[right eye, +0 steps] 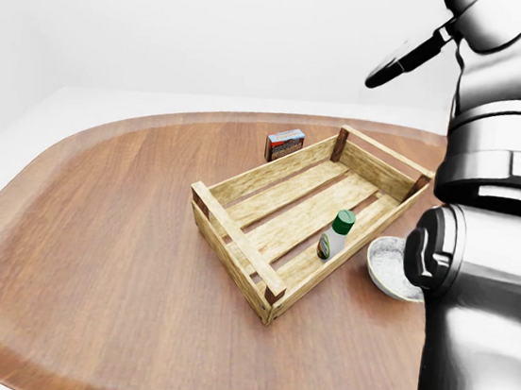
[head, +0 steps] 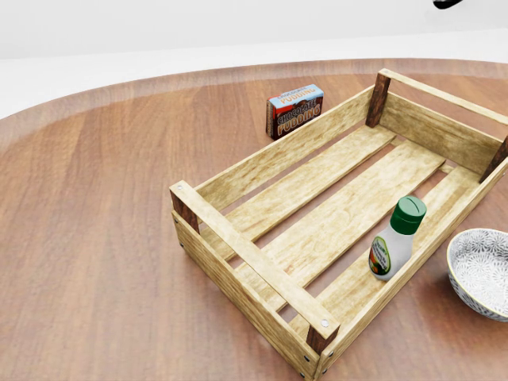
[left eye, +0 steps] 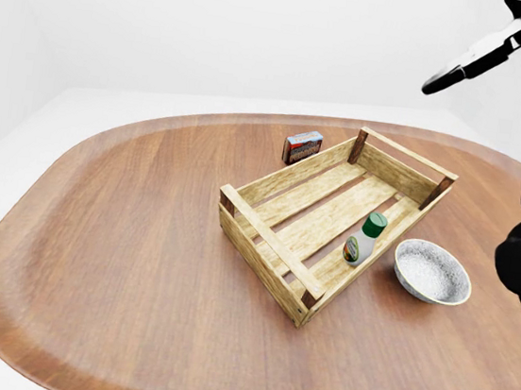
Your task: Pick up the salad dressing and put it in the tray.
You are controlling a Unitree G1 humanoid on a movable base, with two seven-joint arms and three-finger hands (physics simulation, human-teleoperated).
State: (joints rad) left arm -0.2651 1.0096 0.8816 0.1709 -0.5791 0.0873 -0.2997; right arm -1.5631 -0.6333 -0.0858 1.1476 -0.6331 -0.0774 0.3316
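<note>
The salad dressing bottle stood upright inside the wooden tray, on the slats by the long wall at the head view's right, with nothing touching it. The right hand was raised high above the desk, well clear of the bottle, its fingers spread and empty. A speckled bowl sat just beside the tray, and a pudding box stood near its other long side.

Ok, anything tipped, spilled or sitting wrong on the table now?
Nothing stands out. The salad dressing stands upright inside the tray, cap on, near its right-hand wall. The pudding box and bowl sit outside the tray, undisturbed. The right hand is raised clear, fingers open.
</note>
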